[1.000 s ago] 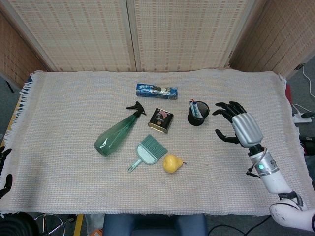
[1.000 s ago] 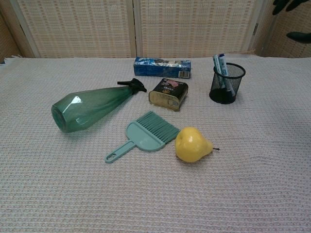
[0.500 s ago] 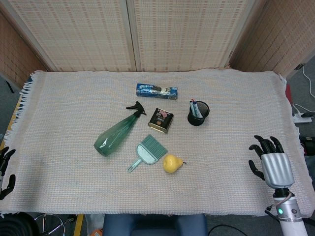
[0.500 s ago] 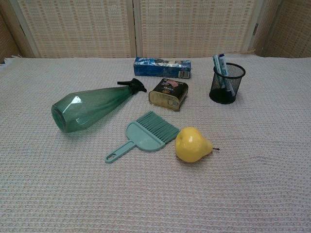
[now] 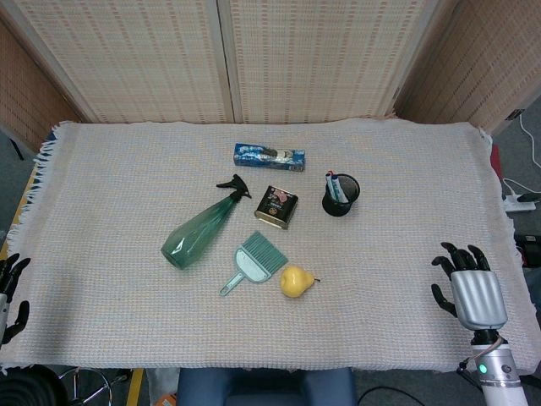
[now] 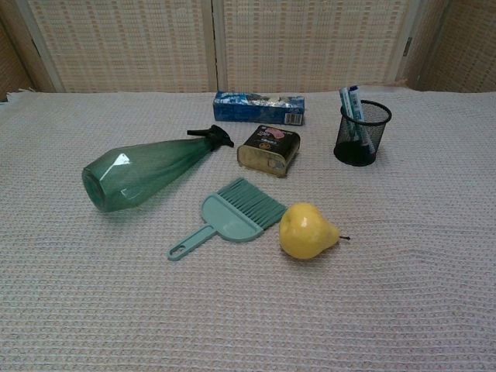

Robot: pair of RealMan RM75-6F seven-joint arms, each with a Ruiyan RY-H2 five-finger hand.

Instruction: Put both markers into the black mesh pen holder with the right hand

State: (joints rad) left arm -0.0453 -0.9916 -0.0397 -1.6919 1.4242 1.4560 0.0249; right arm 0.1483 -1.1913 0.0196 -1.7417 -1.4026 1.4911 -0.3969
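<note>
Two markers (image 6: 353, 116) stand upright inside the black mesh pen holder (image 6: 362, 133), leaning against its wire wall, so the task looks complete. Well apart from it, the right hand (image 5: 470, 288) hovers at the near right edge of the surface (image 5: 127, 169), fingers spread and holding nothing. At the near left edge only the dark fingers of the left hand (image 5: 10, 292) show, seemingly empty. A woven, waffle-textured cloth covers the surface.
</note>
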